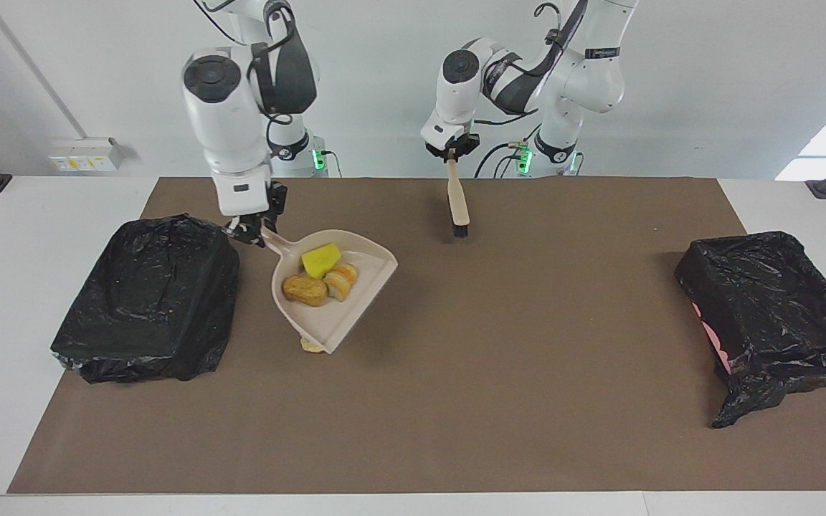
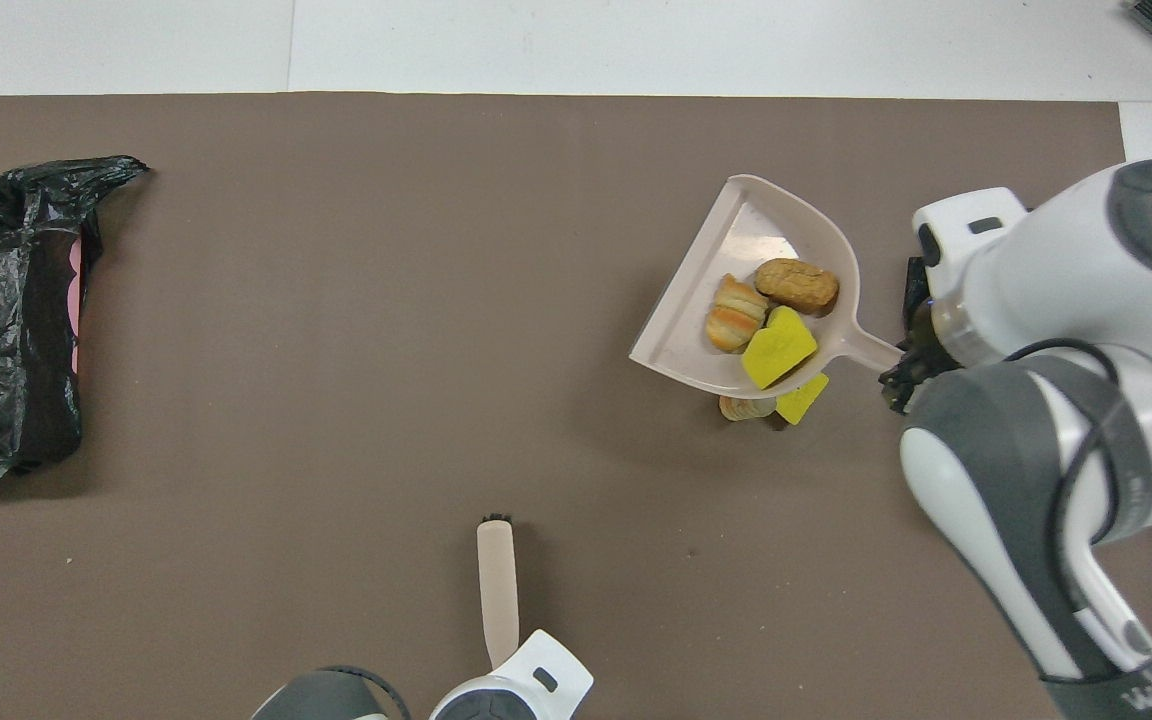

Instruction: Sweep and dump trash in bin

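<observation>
Loaded beige plastic dustpan (image 1: 334, 287) carried toward the black-bagged bin (image 1: 148, 301).
Right gripper (image 1: 249, 231) clamped on its handle beside the bin; trash scraps (image 1: 320, 276) inside, some (image 2: 771, 404) beneath. Left gripper (image 1: 450, 153) clamps the beige brush (image 1: 458, 204), waiting. Next: tip over bin.
</observation>
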You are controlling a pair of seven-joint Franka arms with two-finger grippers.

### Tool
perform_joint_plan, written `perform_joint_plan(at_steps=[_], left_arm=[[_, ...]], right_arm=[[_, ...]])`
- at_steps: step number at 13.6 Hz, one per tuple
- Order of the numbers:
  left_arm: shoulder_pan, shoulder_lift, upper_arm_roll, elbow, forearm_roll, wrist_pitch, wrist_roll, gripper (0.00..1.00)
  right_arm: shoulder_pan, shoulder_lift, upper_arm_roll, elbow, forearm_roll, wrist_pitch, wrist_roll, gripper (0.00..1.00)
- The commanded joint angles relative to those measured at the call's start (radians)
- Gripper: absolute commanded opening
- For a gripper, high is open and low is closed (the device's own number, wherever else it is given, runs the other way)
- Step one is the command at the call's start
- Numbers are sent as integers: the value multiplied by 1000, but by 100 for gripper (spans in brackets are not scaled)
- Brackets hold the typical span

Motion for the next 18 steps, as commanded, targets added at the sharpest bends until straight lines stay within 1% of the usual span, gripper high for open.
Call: perform_joint_plan(at_steps=[1,3,4,6,7,8,10,12,13,14,16,17,18], left_arm=[[-38,42,16,-13,-53,66,-24,0],[-40,53,16,-21,-53,85,-17,0],[-38,53,16,-21,-54,86,-1,0],[-28,52,17,-33,-54,83,43,0],[-24,52,17,-34,-54,80,69,9],[-21,52,19,-34,-54,79,86,10],[-12,53,19,-35,-54,76,88,36],[-6,62,23,-31,-54,92,86,97],[27,82,25,-18,-53,93,91,100],[73,97,23,13,-41,83,109,100],[133,102,25,76,-28,73,196,100],[167,108,25,109,19,71,230,100],[208,111,25,152,91,59,238,100]], right_arm=[[-105,-22,9,4,-26,-43,-136,0],[-216,-23,6,-2,-30,-46,-240,0],[-270,-25,6,-2,-36,-43,-324,0],[-382,-26,8,-4,-125,-20,-465,0],[-419,-26,6,-6,-169,3,-510,0],[-454,-32,6,-13,-231,39,-561,0],[-488,-39,8,-30,-340,82,-609,0],[-476,-39,12,-38,-470,121,-609,0],[-473,-37,22,-44,-524,133,-609,0],[-443,-34,20,-55,-580,154,-610,0],[-384,-31,22,-73,-715,168,-609,0],[-349,-26,20,-76,-772,161,-609,0],[-340,-25,20,-82,-812,161,-609,0]])
